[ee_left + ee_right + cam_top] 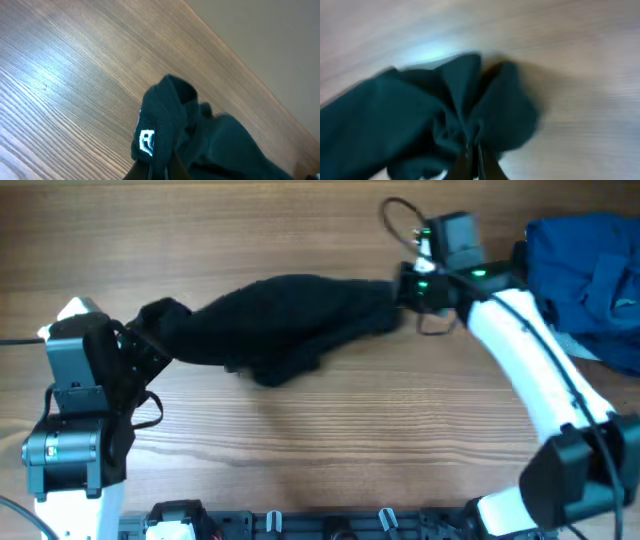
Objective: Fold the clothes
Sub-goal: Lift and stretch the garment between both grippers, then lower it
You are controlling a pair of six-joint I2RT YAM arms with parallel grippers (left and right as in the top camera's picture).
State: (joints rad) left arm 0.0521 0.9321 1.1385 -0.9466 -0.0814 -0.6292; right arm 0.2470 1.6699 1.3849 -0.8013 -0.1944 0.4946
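**Dark garment (290,320): stretched across table (300,450)**

Held between both arms, probably to spread it flat before folding. Left gripper (138,340) is clenched on one end and right gripper (405,288) on the other. Blue clothes (585,270) lie at the far right.

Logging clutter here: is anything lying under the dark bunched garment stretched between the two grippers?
Only wooden table shows around the dark bunched garment, pinched at its ends by the left gripper and right gripper. Beneath its middle is covered, so I cannot tell.
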